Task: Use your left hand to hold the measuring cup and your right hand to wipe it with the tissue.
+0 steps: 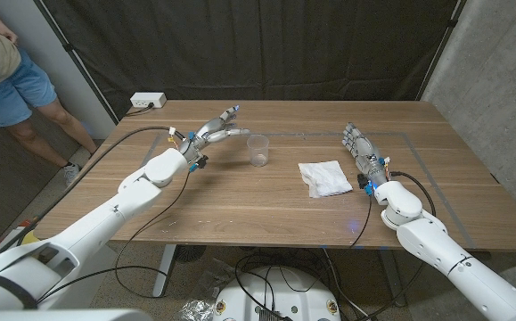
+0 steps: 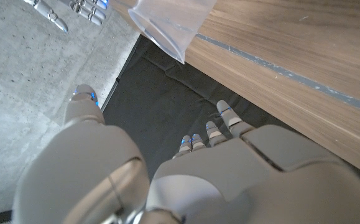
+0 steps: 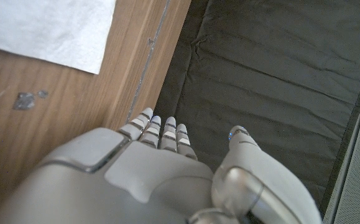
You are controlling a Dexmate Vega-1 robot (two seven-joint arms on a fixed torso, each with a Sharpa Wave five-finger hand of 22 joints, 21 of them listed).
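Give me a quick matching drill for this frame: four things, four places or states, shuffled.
Things:
1. cup
2. tissue
3. left hand
4. right hand

States:
A. white, lying flat on the table
B. open, just left of the cup
C. clear, upright, held by nothing
D. open, right of the tissue

Pairs: 1-C, 2-A, 3-B, 4-D

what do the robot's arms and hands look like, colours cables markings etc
Both arms have smooth, rounded glossy white shells. The left hand and right hand are silver-grey metal with pale grey back plates, segmented fingers and small blue marks near the fingertips. Thin black cables run along each forearm, with small yellow and red tags at the wrists.
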